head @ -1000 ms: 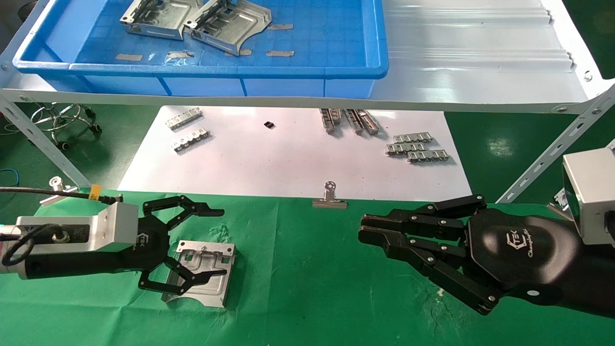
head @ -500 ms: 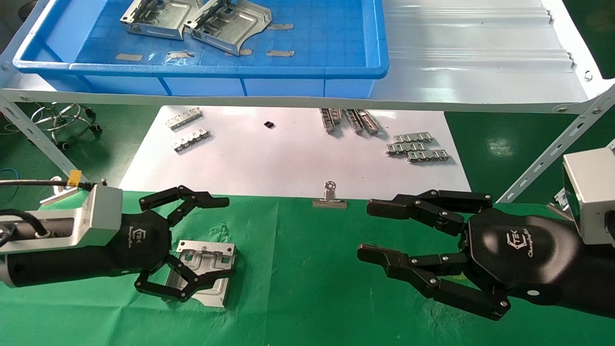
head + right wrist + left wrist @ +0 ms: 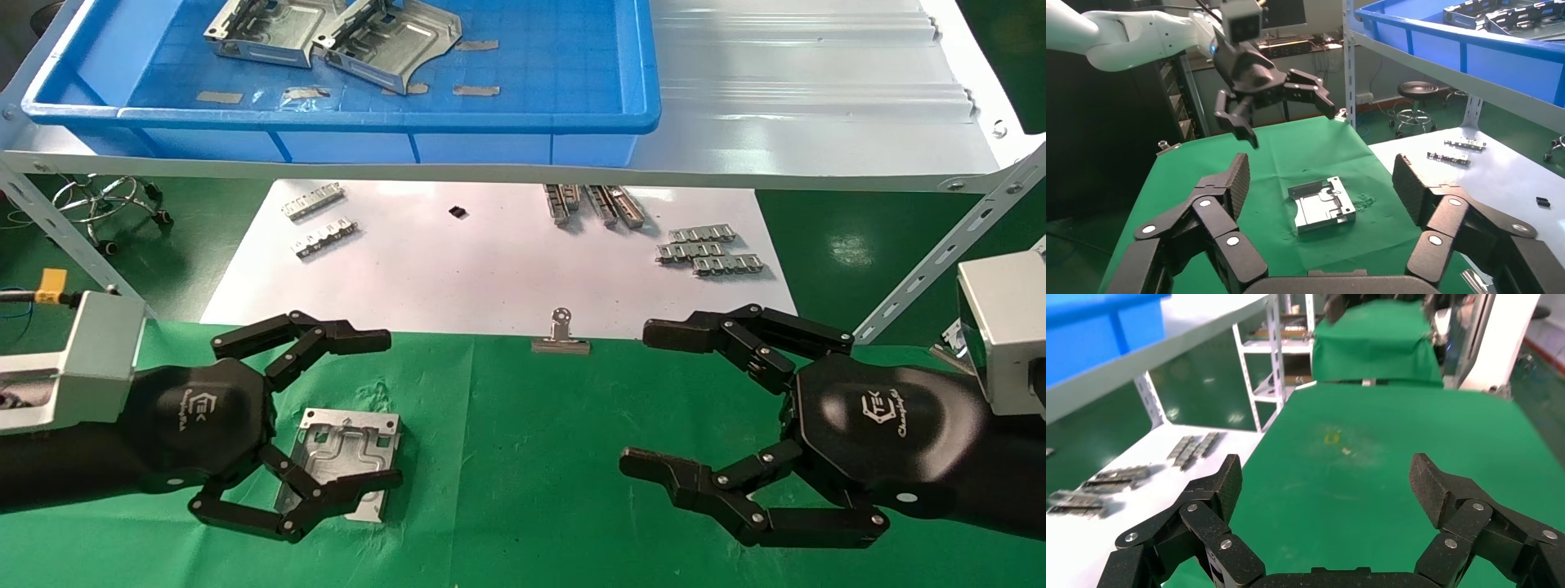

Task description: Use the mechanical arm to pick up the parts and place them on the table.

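The left glossy black jointed-finger tool (image 3: 388, 408) hangs above the left part of the desk (image 3: 523, 506), a flat top under wrinkled bright green cloth, its fingers spread wide and holding nothing. Beneath it lies a roughly square silver stamped sheet-metal bracket (image 3: 347, 457) with folded edges and slots, flat on the cloth away from the desk's far edge. A small silver binder clip (image 3: 560, 336) grips that far edge at its middle. The right glossy black tool (image 3: 633, 400) hovers over the right part, fingers also wide and empty. Two more silver brackets (image 3: 327, 33) rest overlapping in the smooth blue plastic bin (image 3: 572, 122) on the shelf.
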Available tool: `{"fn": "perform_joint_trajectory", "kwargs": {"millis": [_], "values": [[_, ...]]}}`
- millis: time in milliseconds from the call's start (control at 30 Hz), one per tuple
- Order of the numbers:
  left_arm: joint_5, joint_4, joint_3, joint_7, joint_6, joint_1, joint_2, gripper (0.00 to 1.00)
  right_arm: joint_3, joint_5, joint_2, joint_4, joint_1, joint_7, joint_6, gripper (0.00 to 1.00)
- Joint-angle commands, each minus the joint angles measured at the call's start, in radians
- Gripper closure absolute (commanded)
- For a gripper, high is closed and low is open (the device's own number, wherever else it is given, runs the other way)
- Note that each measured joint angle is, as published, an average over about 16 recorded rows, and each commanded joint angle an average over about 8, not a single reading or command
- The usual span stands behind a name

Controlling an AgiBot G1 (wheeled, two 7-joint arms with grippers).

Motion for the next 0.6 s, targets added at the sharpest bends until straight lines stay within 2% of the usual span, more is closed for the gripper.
{"fn": "perform_joint_trajectory", "kwargs": {"millis": [33,433,600], "values": [[-0.007,-0.039,-0.025,-0.035,-0.004,0.02,-0.01,0.0,0.0,0.0,0.0,0.0,0.0,0.0,0.0,0.0],[-0.05,-0.267,-0.17,-0.243,-0.025,0.138,-0.069,0.0,0.0,0.0,0.0,0.0,0.0,0.0,0.0,0.0],[-0.062,-0.33,-0.211,-0.291,-0.031,0.171,-0.085,0.0,0.0,0.0,0.0,0.0,0.0,0.0,0.0,0.0]]}}
